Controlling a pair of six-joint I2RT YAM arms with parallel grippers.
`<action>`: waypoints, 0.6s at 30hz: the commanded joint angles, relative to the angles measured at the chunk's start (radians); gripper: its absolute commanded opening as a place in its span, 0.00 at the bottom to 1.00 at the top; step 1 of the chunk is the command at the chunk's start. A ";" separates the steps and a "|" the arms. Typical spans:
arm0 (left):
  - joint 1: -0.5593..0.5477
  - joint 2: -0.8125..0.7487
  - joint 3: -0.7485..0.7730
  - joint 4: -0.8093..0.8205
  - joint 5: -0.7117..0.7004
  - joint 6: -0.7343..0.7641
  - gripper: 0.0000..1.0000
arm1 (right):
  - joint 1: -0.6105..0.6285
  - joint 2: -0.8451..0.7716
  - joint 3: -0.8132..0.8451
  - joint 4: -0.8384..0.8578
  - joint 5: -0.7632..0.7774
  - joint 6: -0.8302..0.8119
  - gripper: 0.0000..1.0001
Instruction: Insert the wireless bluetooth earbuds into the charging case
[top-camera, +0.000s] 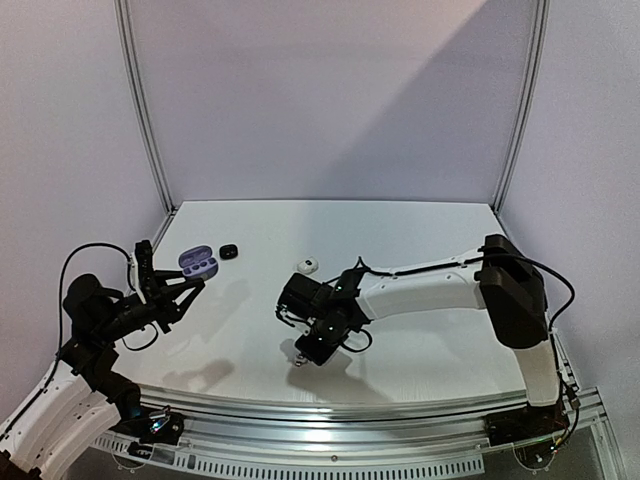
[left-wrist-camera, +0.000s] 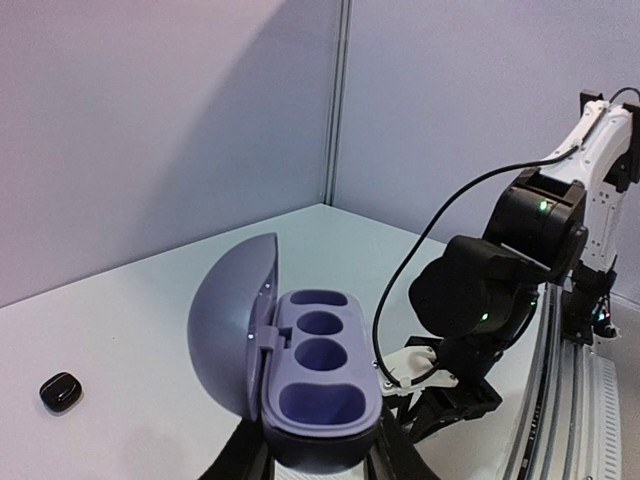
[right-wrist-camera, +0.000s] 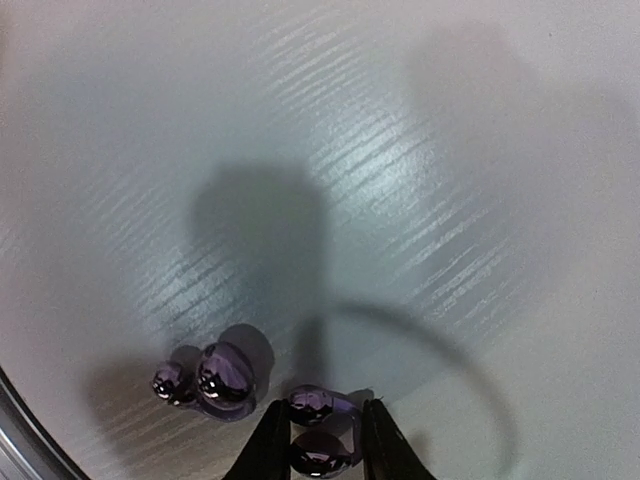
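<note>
1. White tabletop (top-camera: 420, 230) with pale lilac walls behind it. I watch it from above plus both wrist cameras.
2. Left gripper (left-wrist-camera: 320, 466) is clenched on the purple charging case (left-wrist-camera: 320, 385), with a dark finger at each side of its base.
3. That case is held up off the table at the left side, tilted toward the wrist camera.
4. Case lid (left-wrist-camera: 232, 320) is hinged open and stands to the left of the tray. The tray's recesses face the wrist camera.
5. Right arm (top-camera: 420, 290) stretches across to the middle-front of the table. Right gripper (right-wrist-camera: 321, 415) points down, low over the surface.
6. Its fingers pinch a glossy dark-purple earbud (right-wrist-camera: 322, 452), one finger touching each side. I cannot tell whether it is lifted or resting on the table.
7. Second earbud (right-wrist-camera: 222, 375) has the same gloss and lies on the table just left of those fingers in the wrist view, not touching them.
8. Small black case (top-camera: 229, 251) lies on the table near the purple one, on its right and toward the back wall.
9. Small white case (top-camera: 307, 266) lies on the table between the two grippers, further back than the right one.
10. Both earbuds sit at centre-front, well apart from the purple charging case at the left.
</note>
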 joint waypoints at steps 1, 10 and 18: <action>0.010 -0.010 -0.013 0.014 0.001 -0.001 0.00 | -0.013 -0.047 -0.114 -0.013 -0.039 -0.075 0.25; 0.010 -0.011 -0.014 0.014 0.001 -0.001 0.00 | -0.013 -0.127 -0.210 0.018 -0.199 -0.222 0.54; 0.010 -0.012 -0.013 0.012 0.000 -0.001 0.00 | -0.078 -0.182 -0.112 -0.050 -0.221 -0.249 0.60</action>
